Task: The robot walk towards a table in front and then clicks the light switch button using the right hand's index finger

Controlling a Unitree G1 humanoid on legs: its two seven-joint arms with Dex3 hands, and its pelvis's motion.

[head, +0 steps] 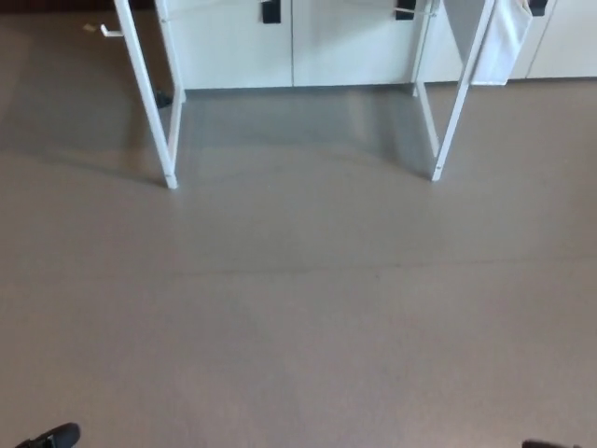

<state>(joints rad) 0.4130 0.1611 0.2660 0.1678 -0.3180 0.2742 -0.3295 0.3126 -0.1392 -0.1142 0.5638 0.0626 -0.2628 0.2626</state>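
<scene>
grey floor point(298, 308): bare and smooth, filling the head view from 3 o'clock round to 9 o'clock.
bench: only its white legs show, the left leg point(149, 103) at 11 o'clock and the right leg point(457, 103) at 1 o'clock; the top is cut off by the upper edge.
white cloth point(504, 42): hangs beside the right leg at 1 o'clock.
cabinets point(298, 42): pale doors behind the bench at 12 o'clock, with dark handles point(270, 11).
light switch: out of sight, likely up on the bench top.
robot hand, left and right: neither appears, so how far open they are cannot be told; dark tips at 7 point(51, 436) and 5 o'clock are too small to name.
step: walking up, well short of the bench.
risk: with the switch unseen, a drifting approach could leave the right index finger off target, or a foot could clip a leg.
</scene>
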